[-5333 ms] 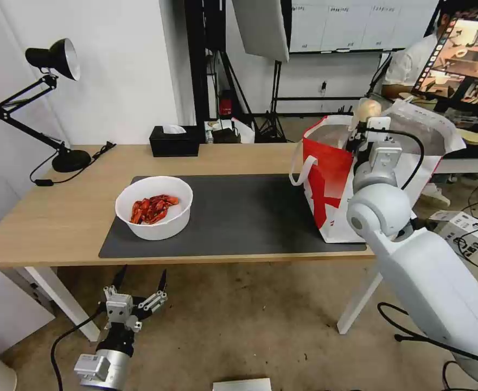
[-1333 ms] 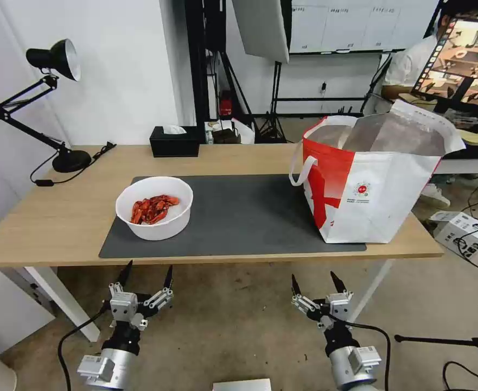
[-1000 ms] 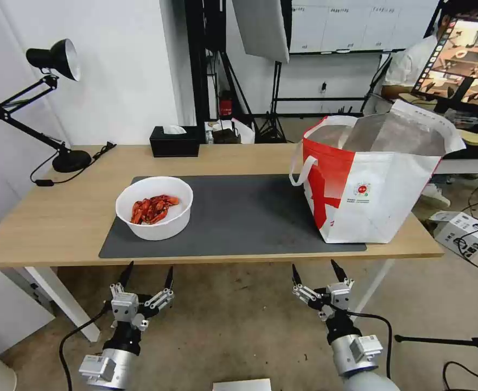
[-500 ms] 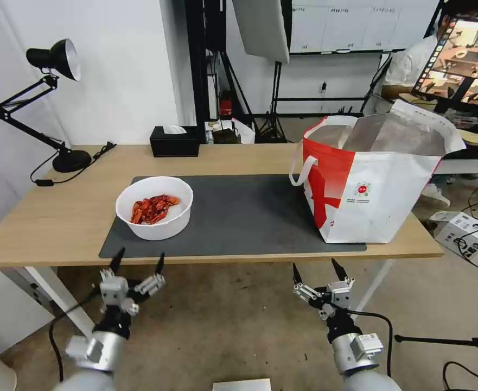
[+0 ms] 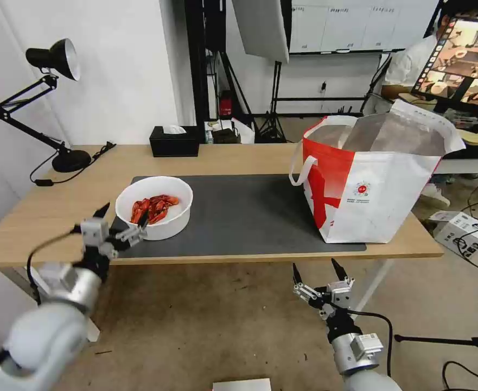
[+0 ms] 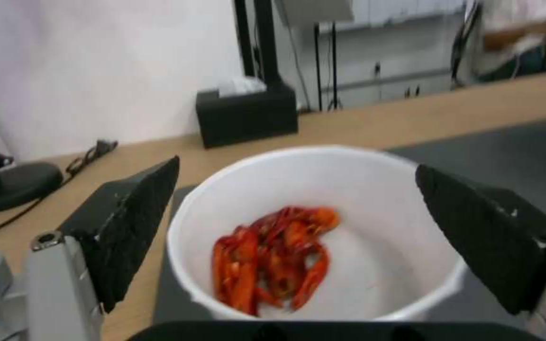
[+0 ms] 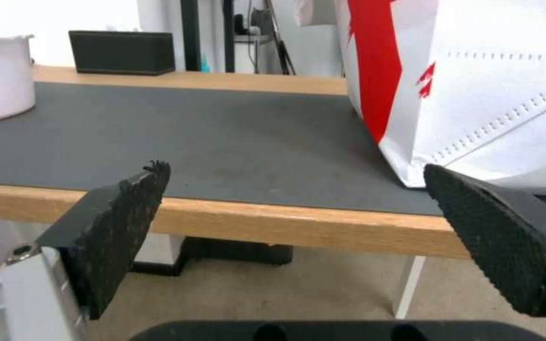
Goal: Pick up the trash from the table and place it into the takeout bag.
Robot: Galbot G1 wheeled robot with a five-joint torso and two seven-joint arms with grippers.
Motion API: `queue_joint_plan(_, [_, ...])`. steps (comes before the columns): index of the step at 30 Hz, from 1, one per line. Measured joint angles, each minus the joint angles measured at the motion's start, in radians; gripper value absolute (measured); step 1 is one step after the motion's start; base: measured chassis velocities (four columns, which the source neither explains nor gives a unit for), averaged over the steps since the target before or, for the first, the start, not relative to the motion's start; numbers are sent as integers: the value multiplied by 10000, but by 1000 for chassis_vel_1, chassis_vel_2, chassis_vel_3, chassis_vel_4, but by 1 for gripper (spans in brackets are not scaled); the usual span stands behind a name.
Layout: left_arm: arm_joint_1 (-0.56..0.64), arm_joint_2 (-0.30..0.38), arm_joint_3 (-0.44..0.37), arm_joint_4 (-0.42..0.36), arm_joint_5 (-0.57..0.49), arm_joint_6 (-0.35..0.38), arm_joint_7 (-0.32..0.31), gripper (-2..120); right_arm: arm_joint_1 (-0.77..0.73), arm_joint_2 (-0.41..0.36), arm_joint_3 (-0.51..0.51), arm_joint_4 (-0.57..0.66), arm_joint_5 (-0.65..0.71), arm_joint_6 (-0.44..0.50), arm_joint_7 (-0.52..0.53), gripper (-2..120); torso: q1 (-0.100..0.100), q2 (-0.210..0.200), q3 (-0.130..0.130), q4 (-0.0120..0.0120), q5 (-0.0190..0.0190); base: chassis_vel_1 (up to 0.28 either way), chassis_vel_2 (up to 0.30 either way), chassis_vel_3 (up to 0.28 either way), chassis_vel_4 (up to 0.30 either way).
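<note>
Since half a second ago the left tool point(image 5: 123, 221) has risen from below the bench edge and is now moving well above bench height, at the near left side of the round white bowl of red crayfish shells point(image 5: 154, 207); the right tool point(image 5: 320, 270) has stayed where it was, low in front of the bench. On the left tool the two black pointed fingers point(image 6: 131, 218) are spread wide apart and grip nothing. In the left wrist view they flank the white bowl point(image 6: 314, 232), one on each side of its rim, with the red shells point(image 6: 273, 258) heaped in the bottom; whether either finger touches the bowl wall cannot be told. The bowl stands on the left part of a large dark grey rectangular mat point(image 5: 239, 214), which lies on the long light-wood bench point(image 5: 49, 217) with white legs. On the right end of the bench, partly on the mat and well apart from the bowl, stands the large white-and-red insulated takeout bag point(image 5: 369, 187), upright and open at the top, its silver foil lining showing and a white loop handle hanging on its left side. The right tool hangs below the front edge of the bench, fingers apart and empty; its wrist view looks across the bench edge point(image 7: 273, 220) at the mat and the lower corner of the bag point(image 7: 475, 94). At the back of the bench stand a black tissue box point(image 5: 174, 141) and, at the far left, a black desk lamp point(image 5: 51, 60).
</note>
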Motion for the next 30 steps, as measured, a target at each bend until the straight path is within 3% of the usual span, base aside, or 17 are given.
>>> queue_joint_plan(3, [-1189,869,579,854,-1104,712,55,100,0,0,0,0,0,0,0,100,1,0,0,0,-3,0,0,0,0])
queue_joint_plan(11, [-2510,1505,1027,1814,-2815,2279,442,100,-1,1,-1,1,0,0,-1,100,0,0,0,1,-1,0,0,0,0])
queue_joint_plan(14, [-3114,1732,1222,2305,-3781,3673,492,100,-2,1,-1,0,0,0,-1,100,0,0,0,-3,-2,0,0,0,0])
queue_joint_plan(15, [-3114,1732,1222,2305,-3781,3673,492,100,-2,1,-1,0,0,0,-1,100,0,0,0,-3,-2,0,0,0,0])
queue_joint_plan(18, [-3467,1904,1228,2723,-4791,4540,185,100,-1,1,-1,1,0,0,-1,100,0,0,0,0,-1,0,0,0,0])
queue_joint_plan(22, [-3831,1990,1229,3235,-5882,5092,-290,100,-1,2,-1,0,0,0,-1,100,0,0,-1,0,-1,0,0,0,0])
queue_joint_plan(27, [-4277,2014,1371,3594,-6944,5439,-730,100,-1,2,-1,1,0,2,-1,100,0,0,-1,0,0,0,0,0,0])
queue_joint_plan(30, [-4780,1864,1540,3810,-8386,5498,-1381,100,-1,2,-1,1,0,2,-2,100,0,0,-1,-1,0,0,0,0,0])
